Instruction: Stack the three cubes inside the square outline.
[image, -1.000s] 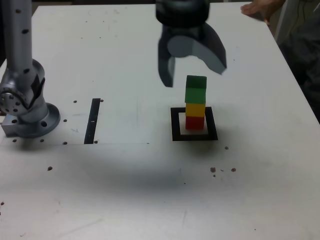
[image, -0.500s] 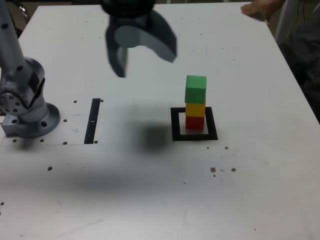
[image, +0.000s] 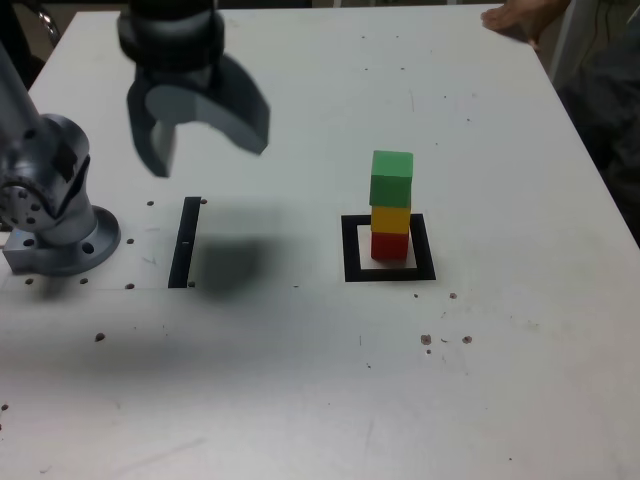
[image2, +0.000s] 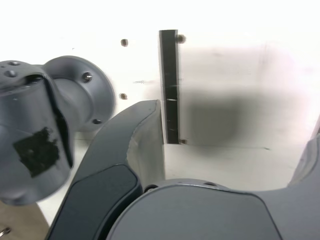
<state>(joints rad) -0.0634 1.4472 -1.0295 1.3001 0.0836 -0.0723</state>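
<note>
In the exterior view, the end effector (image: 197, 128) is hanging above the tabletop (image: 300, 380) with its jaws spread wide and nothing between them. It is sitting well apart from the square outline (image: 389, 248), toward the exterior view's left, above the straight black strip (image: 185, 241) and near the arm's base (image: 50, 215). Inside the square outline, 3 cubes are standing as 1 column: the red cube (image: 390, 244) is resting on the white centre, the yellow cube (image: 391, 218) is sitting on it, and the green cube (image: 391, 178) is topping the stack. The green cube is looking squarely lined up with the yellow one. A person's hand (image: 518, 18) is resting at the far edge, beyond the outline.

Judging from this, the stack appears complete. The remaining risk is the tower toppling if the tabletop gets bumped or the arm swings back past the outline, since the tower is narrow.

In the wrist view, the end effector (image2: 235, 165) is showing 1 dark finger (image2: 135, 150) clearly and only the edge of the other, with an empty gap between. The black strip (image2: 169, 85) and the base (image2: 50, 115) are lying below it. The cubes are not appearing here at all, and only a sliver of the outline is showing at the right edge; only the exterior view is showing them whole.
</note>
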